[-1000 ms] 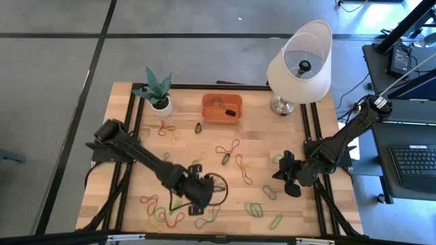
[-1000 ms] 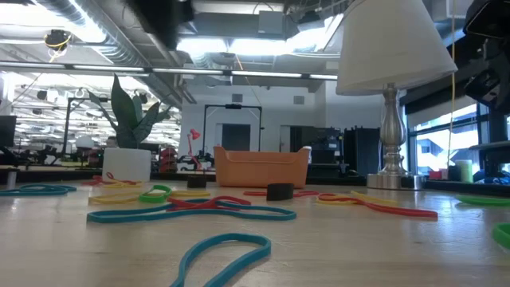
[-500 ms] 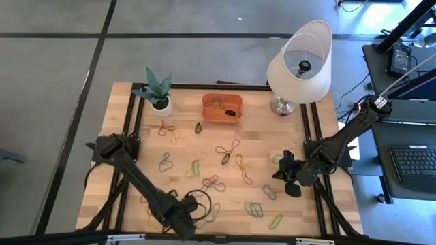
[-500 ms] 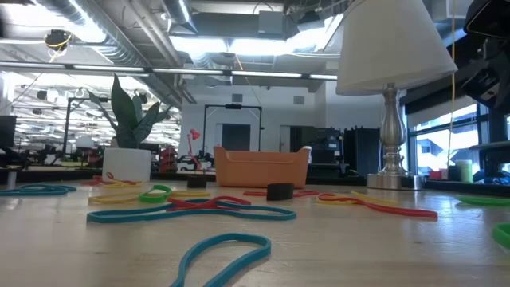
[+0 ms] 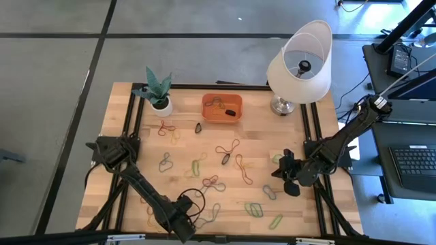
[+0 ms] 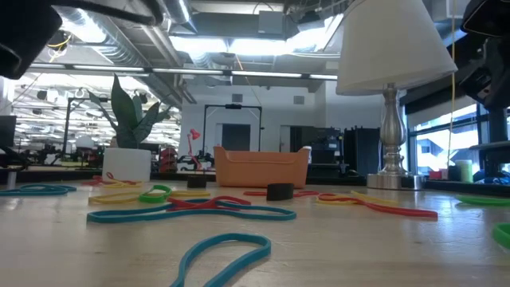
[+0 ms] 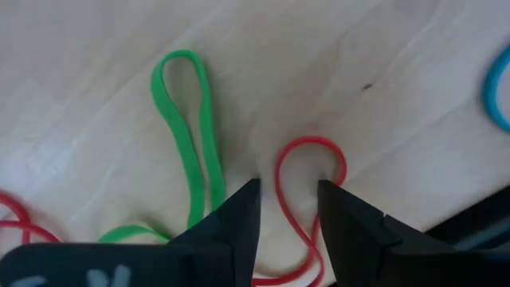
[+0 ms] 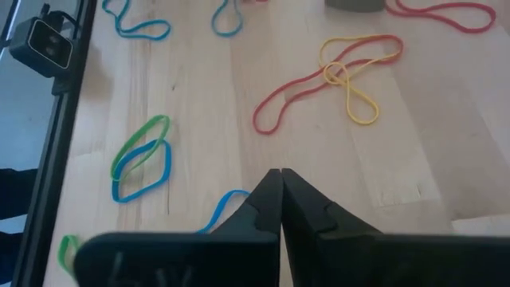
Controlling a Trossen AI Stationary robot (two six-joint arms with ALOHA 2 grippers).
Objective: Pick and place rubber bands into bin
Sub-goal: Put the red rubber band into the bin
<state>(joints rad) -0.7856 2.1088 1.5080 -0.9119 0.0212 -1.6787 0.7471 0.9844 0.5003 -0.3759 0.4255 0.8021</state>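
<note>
The left gripper's fingers now stand spread astride a thin red rubber loop, having parted and swung to the light wooden tabletop's near edge. The right gripper's fingers stay pressed together, unmoved. Floppy coloured rubber bands lie scattered; the small orange plastic bin sits at the far edge.

Orange bin; red, green, yellow, blue rubber bands; white lampshade.
</note>
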